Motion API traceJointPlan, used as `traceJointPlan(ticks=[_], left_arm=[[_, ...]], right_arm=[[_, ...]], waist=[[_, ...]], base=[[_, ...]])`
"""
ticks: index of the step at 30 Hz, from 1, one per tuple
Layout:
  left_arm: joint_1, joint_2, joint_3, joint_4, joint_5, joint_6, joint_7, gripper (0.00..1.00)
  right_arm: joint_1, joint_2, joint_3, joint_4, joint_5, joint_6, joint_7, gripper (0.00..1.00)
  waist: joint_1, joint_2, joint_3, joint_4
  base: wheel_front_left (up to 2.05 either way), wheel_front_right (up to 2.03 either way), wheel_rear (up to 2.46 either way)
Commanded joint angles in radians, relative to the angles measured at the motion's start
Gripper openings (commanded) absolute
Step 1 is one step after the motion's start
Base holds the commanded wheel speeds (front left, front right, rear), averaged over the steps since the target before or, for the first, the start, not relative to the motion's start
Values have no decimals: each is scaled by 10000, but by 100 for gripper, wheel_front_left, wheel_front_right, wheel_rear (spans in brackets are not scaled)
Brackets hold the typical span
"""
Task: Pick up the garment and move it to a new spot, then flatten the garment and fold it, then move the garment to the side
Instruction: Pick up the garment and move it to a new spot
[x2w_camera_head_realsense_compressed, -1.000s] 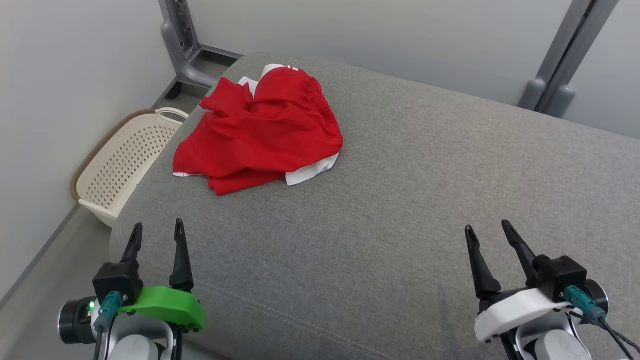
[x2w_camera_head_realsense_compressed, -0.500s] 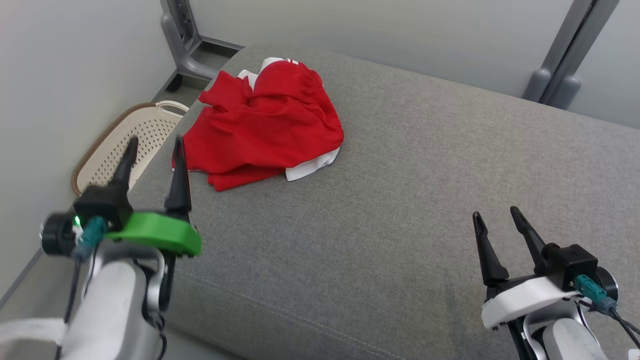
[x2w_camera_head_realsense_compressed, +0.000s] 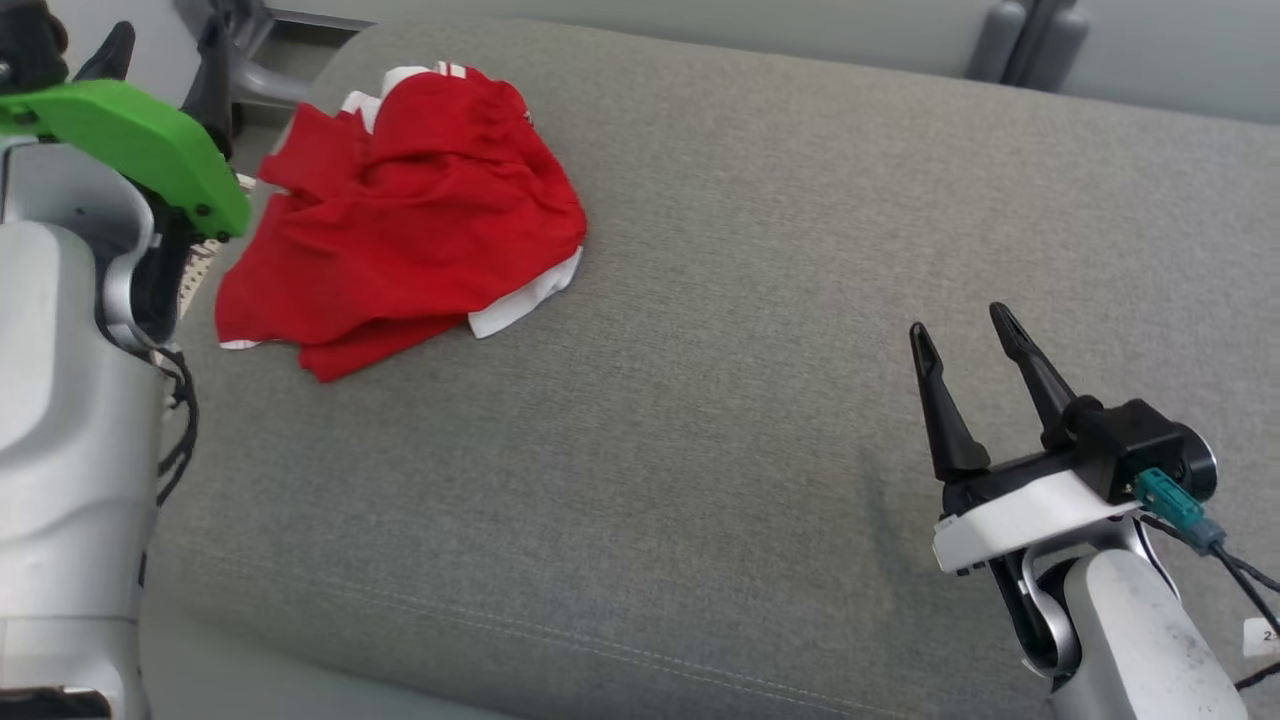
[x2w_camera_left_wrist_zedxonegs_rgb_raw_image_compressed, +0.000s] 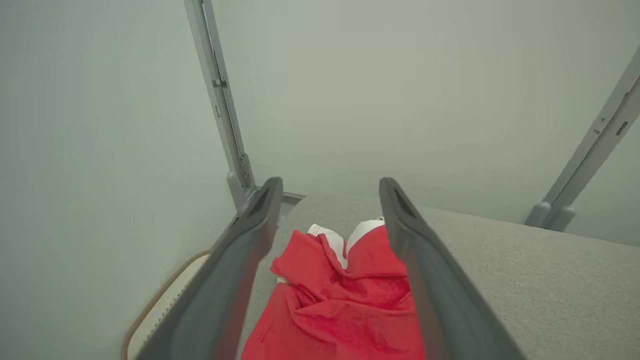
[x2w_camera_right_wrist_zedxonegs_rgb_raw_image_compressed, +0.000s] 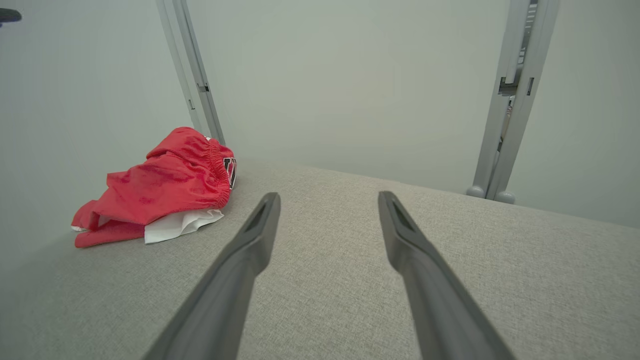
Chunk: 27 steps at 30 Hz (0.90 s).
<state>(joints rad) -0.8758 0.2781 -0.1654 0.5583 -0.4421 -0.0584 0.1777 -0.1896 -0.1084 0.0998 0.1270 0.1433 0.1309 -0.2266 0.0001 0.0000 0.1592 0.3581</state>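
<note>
Reaching forward: the left end effector has lifted away from the near left edge of the grey cushion over the last second and now hangs high beside the garment's left side. Fingers spread wide, nothing between them. Its wrist view looks down along both fingers at the red cloth, so the approach looks lined up, but no contact yet.

Right end effector: spread just as wide, empty, over the near right part of the cushion, much as before and well apart from the garment.

Garment: a crumpled red heap with white trim at the far left corner of the cushion. Same folds as a second ago; its slide across the head view is the camera tipping, not the cloth moving.

Reading: first step, the pick-up, is under way and no grip is made. The arm probably needs to drop and close on a raised fold.

Around: a pale perforated basket sits on the floor just off the left edge, below that arm. Grey metal posts stand at the wall behind the far edge. Nothing lies between fingers and cloth; the middle of the cushion is open for laying it flat.
</note>
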Motion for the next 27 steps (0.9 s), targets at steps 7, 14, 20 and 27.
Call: traceJointPlan(ticks=[7,14,20,27], left_arm=[[-1384,493,129,2494,-703,-448,1491,100],[-1814,914,60,3915,-1320,-656,2548,100],[-1730,1093,199,4601,-1777,-716,2726,100],[-1766,1141,266,5007,-2032,-717,2332,0]], right_arm=[[-689,-85,124,-105,61,-3,-196,100],[-1082,-92,130,-115,113,-3,-322,100],[-1299,-96,196,-149,127,-3,-366,100],[-1418,-120,177,-122,44,-3,-392,100]], waist=[[-1,0,2163,-2235],[-1,0,2919,-2809],[-1,0,3212,-2966],[-1,0,3309,-2972]], base=[[0,0,0],[0,0,0],[0,0,0],[0,0,0]])
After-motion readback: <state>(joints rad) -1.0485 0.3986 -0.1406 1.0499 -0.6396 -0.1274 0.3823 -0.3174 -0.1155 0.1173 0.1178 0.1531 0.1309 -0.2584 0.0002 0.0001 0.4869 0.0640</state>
